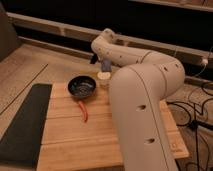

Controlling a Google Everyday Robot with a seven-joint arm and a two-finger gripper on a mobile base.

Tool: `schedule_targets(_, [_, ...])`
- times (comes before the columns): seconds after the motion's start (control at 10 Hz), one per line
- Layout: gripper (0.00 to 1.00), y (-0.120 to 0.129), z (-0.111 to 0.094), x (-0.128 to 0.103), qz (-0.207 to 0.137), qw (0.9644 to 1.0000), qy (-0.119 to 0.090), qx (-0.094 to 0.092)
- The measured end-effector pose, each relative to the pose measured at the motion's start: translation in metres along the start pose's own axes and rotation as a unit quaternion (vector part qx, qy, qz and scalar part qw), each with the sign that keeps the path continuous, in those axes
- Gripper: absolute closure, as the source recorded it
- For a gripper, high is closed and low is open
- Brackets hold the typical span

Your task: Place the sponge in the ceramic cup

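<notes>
Right now the gripper hangs above the cream ceramic cup (103, 77), its fingers shut, and reaches down at the far side of the wooden counter (65, 145), just right of the black frying pan (82, 86) with its red handle. A release of the sponge off-centre or tilted could leave it caught on the rim or tumbling onto the counter. Coming down too low could also knock the light cup over toward the pan.
</notes>
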Motion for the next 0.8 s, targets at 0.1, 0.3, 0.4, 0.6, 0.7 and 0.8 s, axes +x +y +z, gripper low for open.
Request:
schedule_targets(0.1, [1.0,0.0,0.001,0.0,-0.002,1.0,0.0,0.0])
schedule_targets(0.3, [1.0,0.0,0.0,0.0,-0.002,1.0,-0.001,0.0])
schedule_targets(0.4, [1.0,0.0,0.0,0.0,-0.002,1.0,0.0,0.0])
schedule_targets(0.6, [1.0,-0.002,0.002,0.0,-0.002,1.0,-0.002,0.001])
schedule_targets(0.7, [1.0,-0.013,0.008,0.002,0.011,0.9999,-0.006,0.006])
schedule_targets(0.8, [1.0,-0.021,0.012,0.003,0.019,0.9997,-0.009,0.009])
